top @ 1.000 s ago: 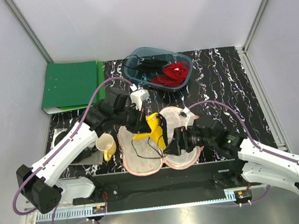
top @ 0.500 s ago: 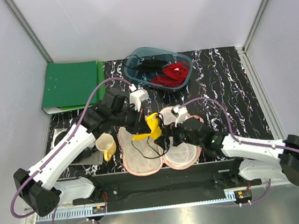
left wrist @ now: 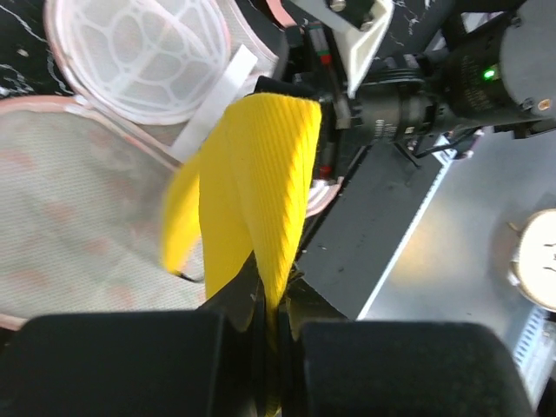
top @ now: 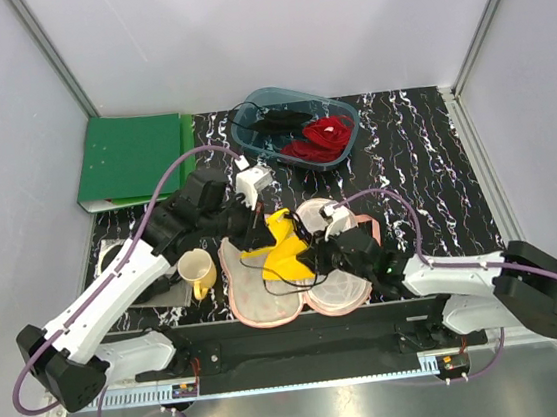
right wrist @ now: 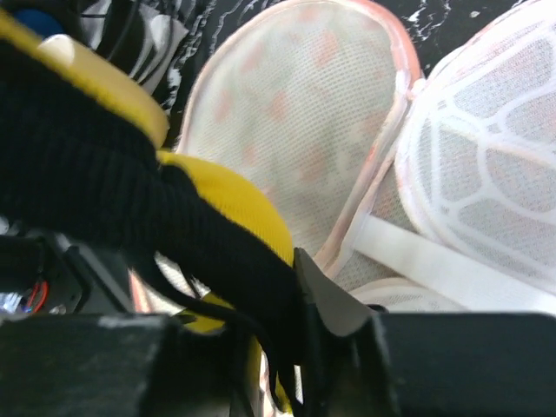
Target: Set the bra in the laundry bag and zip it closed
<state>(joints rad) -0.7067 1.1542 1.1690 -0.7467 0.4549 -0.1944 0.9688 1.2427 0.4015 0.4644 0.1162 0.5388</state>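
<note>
Bright yellow bra (top: 286, 253), peach-pink printed laundry bag (top: 253, 294), black-and-white marbled table (top: 423, 152).

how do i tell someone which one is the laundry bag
On the black marbled table, at the middle of the near edge, lies the laundry bag, opened flat into two round halves. Unlike the blue-grey tub at the back or the yellow mug beside it, it is soft peach-pink mesh with pink trim, under the yellow bra.

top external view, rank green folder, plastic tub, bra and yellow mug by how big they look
1. green folder and plastic tub, too alike to split
2. bra, bunched up
3. yellow mug, slightly smaller
</note>
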